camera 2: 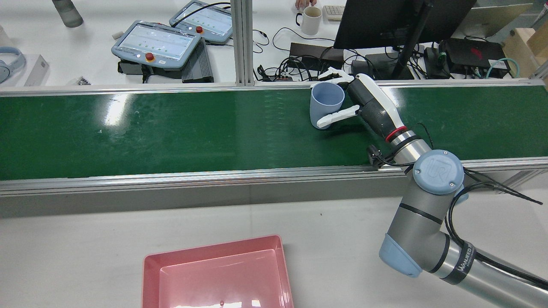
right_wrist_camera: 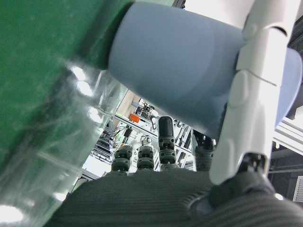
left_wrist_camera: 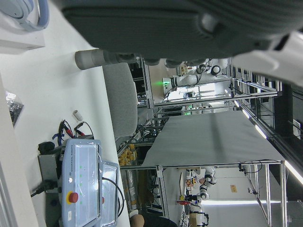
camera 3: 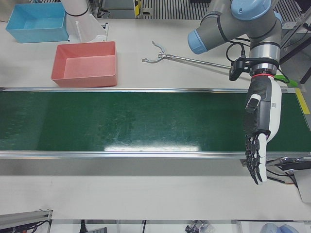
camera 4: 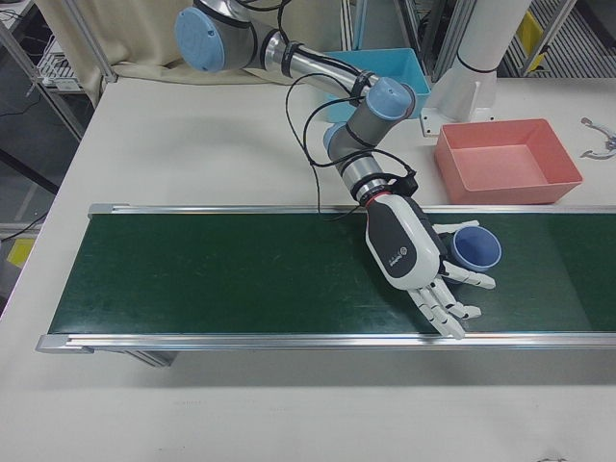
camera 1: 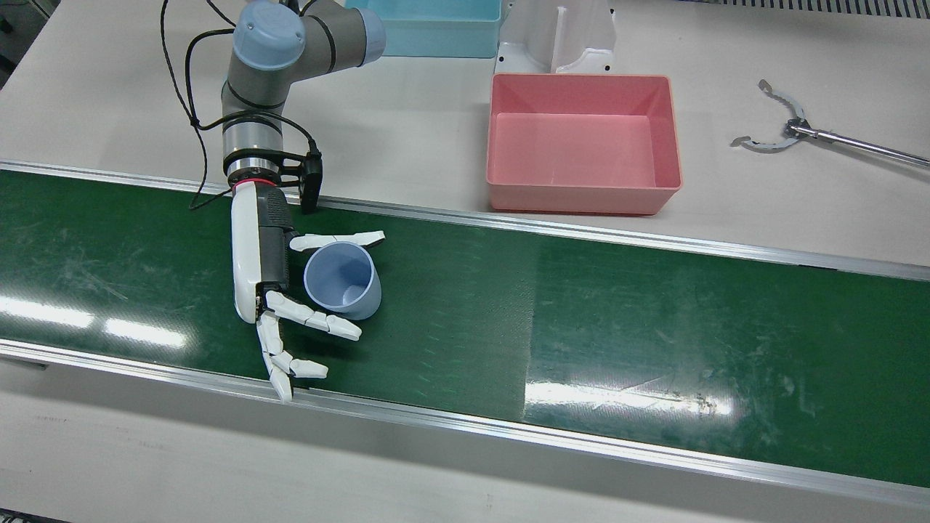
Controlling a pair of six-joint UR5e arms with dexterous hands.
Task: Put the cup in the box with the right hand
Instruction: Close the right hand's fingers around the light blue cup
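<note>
Your right hand [camera 1: 280, 290] lies low over the green belt [camera 1: 581, 305] with the blue cup [camera 1: 343, 280] standing upright between its fingers [camera 1: 341, 238]. One finger lies along the cup's far side and another against its near side; the rest are spread past it towards the belt's edge, so whether the cup is truly clamped you cannot tell. The pink box [camera 1: 581, 145] sits empty on the worktop [camera 1: 407, 116], well apart from the cup. Your left hand [camera 3: 260, 136] hangs over the belt's other end, fingers straight and holding nothing.
</note>
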